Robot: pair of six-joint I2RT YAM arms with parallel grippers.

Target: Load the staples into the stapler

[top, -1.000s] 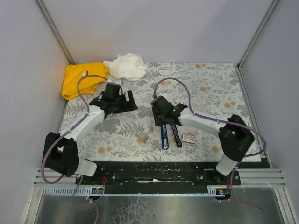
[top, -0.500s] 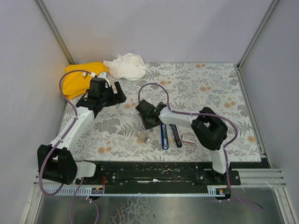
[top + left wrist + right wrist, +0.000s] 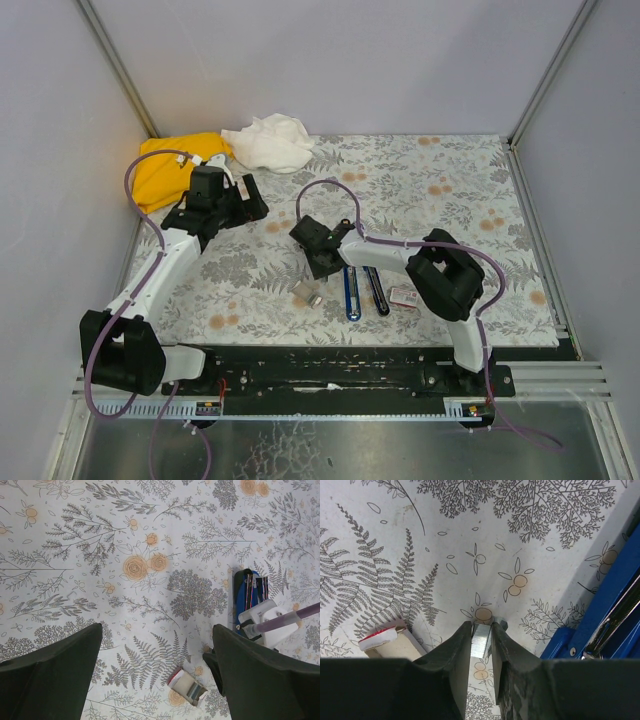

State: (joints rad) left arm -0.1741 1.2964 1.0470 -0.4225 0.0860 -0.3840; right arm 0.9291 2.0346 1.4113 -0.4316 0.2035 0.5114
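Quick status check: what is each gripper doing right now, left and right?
Left gripper: open, holding nothing.
Right gripper: closed on the staple strip.

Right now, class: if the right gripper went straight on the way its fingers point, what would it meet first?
The right gripper pinches a thin silvery staple strip; straight ahead lies only the white floral-print tablecloth, apparently very close, though depth is unclear.

We see a white cover (image 3: 450, 200) printed with grey ferns and orange roses. The stapler (image 3: 350, 295) is bright blue beside black. The strip (image 3: 481, 639) is silvery grey, and the box (image 3: 382, 639) is whitish with a red edge. We note a yellow cloth (image 3: 165, 170), a white cloth (image 3: 268, 142) and a purple cable (image 3: 295, 617).
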